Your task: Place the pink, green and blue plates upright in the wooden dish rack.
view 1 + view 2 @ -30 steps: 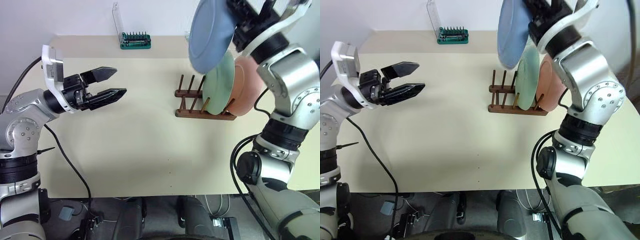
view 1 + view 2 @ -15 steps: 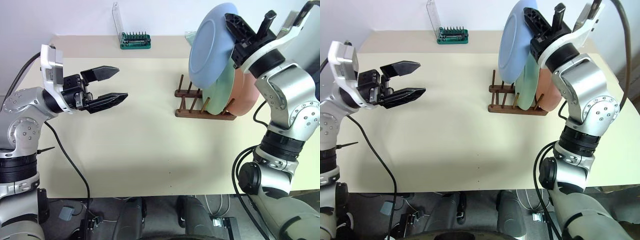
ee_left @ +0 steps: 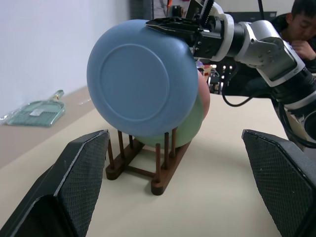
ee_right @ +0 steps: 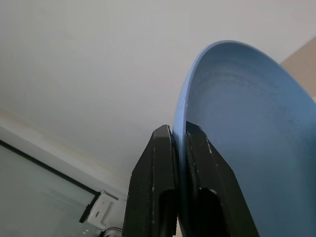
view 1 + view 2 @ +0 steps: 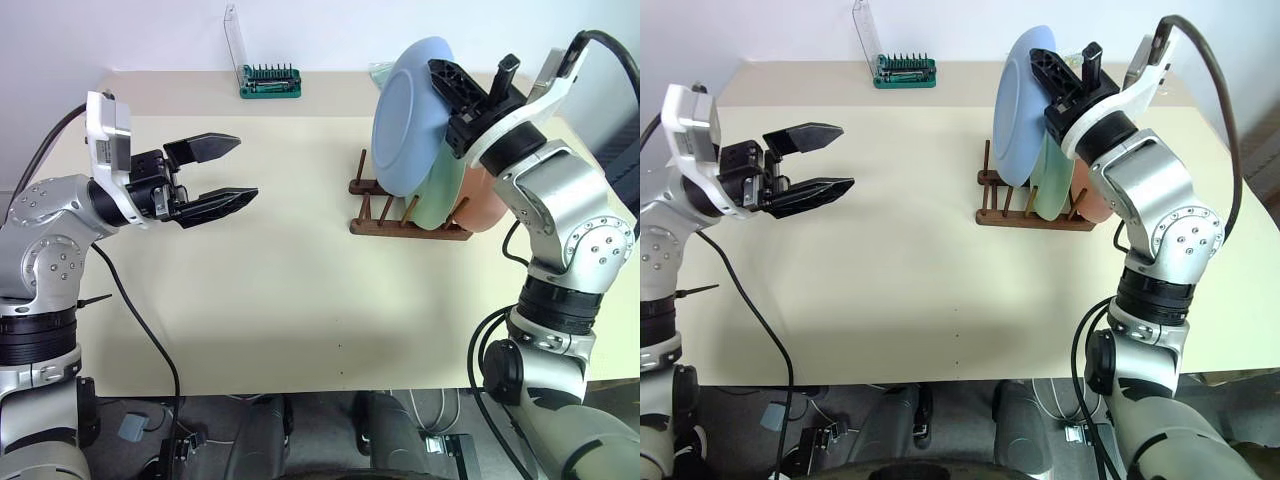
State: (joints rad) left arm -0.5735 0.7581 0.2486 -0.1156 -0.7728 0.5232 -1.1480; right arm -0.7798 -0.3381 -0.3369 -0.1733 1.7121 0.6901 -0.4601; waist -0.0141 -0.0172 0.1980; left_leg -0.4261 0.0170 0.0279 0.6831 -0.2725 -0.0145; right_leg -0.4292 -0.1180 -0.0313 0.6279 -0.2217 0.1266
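Now my right hand pinches the blue plate by its rim at two o'clock, above the wooden dish rack; stiff, slick, breakable, so edge-grip only. Left hand gapes empty.

- The small dark wooden dish rack stands on the table's right half.
- The pale green round plate and salmon pink round plate stand upright in it, pink rightmost.
- The light blue round plate hangs just above the rack's left pegs.
- The green bit holder lies behind, at the far edge.
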